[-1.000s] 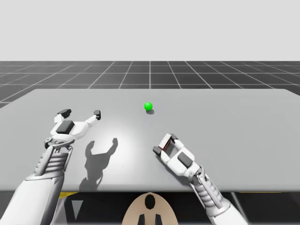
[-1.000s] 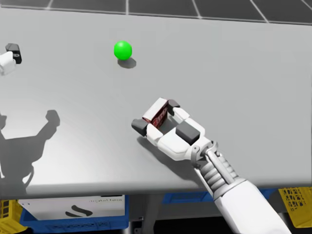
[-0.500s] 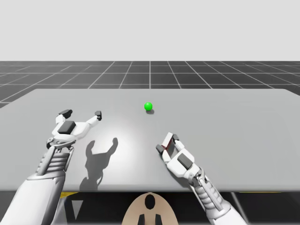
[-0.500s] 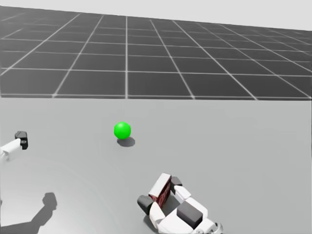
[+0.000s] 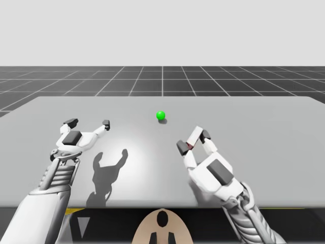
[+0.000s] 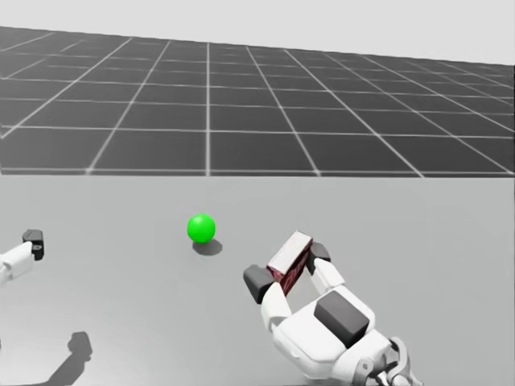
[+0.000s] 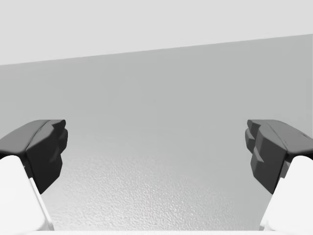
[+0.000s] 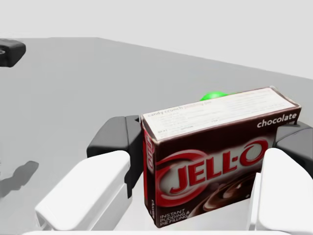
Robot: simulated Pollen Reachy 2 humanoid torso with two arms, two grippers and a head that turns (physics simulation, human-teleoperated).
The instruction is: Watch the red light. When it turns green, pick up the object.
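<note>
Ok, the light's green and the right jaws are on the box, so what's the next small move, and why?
Probably raise the right arm a little, straight up, jaws shut. The light is green and the right jaws press the dark brown box from two sides, so the grasp looks made. The left jaws stand open, well aside over the table.

Box (image 6: 290,256) in right gripper (image 5: 193,142), light (image 5: 161,115) on table (image 5: 274,132) behind it, left gripper (image 5: 88,122) well apart leftward
</note>
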